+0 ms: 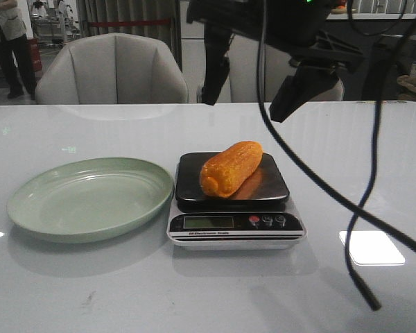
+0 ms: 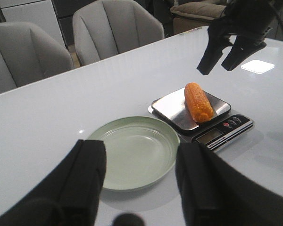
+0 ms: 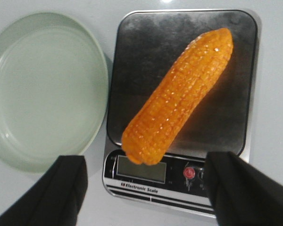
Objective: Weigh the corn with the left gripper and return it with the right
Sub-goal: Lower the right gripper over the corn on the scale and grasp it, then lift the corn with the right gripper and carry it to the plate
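The corn lies on its side on the dark pan of the little scale. Nothing holds it. We think it lies there so the scale can read how heavy it is, so the weighing part looks done. One blunt end pokes out over the front edge of the pan, above the small screen, and the cob sits slanted across the pan. The green plate waits just beside the scale on the table, with nothing in it. We guess the corn should go back there.

Our right tool hangs above the scale and looks straight down at the corn. Its two fingers are spread wide apart, one near each side of the cob's near end, and they hold nothing. It seems ready to go down and pick the corn up.

Our left tool is pulled away, high over the table on the plate's side. Its fingers are apart too and it holds nothing. It is well away from the corn.
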